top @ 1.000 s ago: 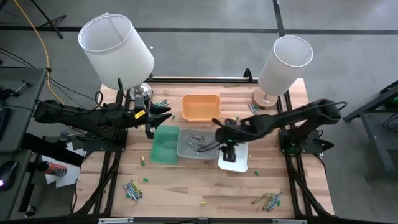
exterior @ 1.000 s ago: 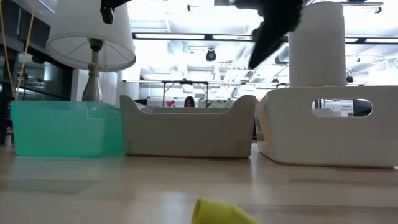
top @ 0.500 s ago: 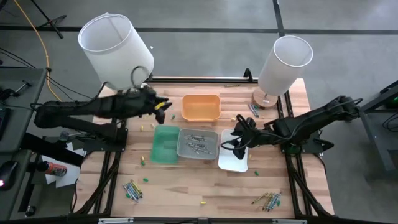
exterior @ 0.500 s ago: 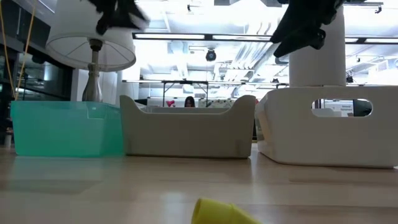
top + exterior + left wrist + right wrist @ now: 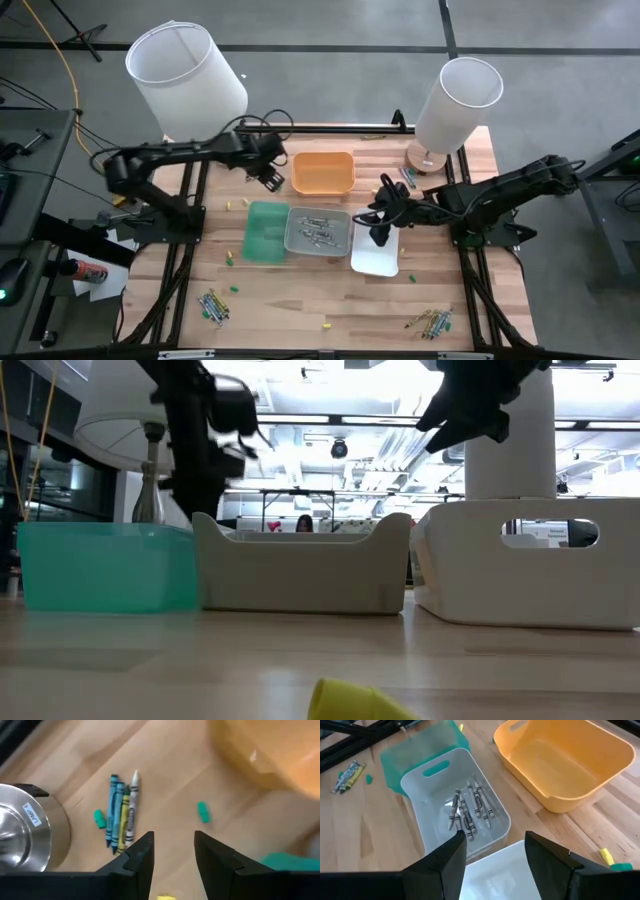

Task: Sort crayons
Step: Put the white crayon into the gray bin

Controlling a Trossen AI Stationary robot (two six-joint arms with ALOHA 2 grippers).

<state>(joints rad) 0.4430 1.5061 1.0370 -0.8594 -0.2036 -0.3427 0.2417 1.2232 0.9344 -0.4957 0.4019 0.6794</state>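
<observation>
Left tool (image 5: 172, 852) spread empty above crayons (image 5: 121, 812) lying upper-centre on worktop (image 5: 300, 300) beside lamp base (image 5: 22, 837), right tool (image 5: 492, 852) likewise parted over white tray (image 5: 495, 875) (light, stiff, roll-prone sticks; best pinched mid-wrap).

The setting looks like a robotics lab or research workshop in a large open hall. A wooden-slatted surface (image 5: 300, 300) sits on a black metal frame (image 5: 470, 300) over a grey concrete floor (image 5: 330, 25), with two dark robot arms mounted at its sides. A yellow cable (image 5: 62, 70) trails across the floor, and equipment benches (image 5: 25, 150) stand beside the rig. In the low view, rows of bright ceiling lights (image 5: 330, 420) and exposed overhead ducting stretch behind the surface, and a person (image 5: 303, 524) sits far off in the background.
</observation>
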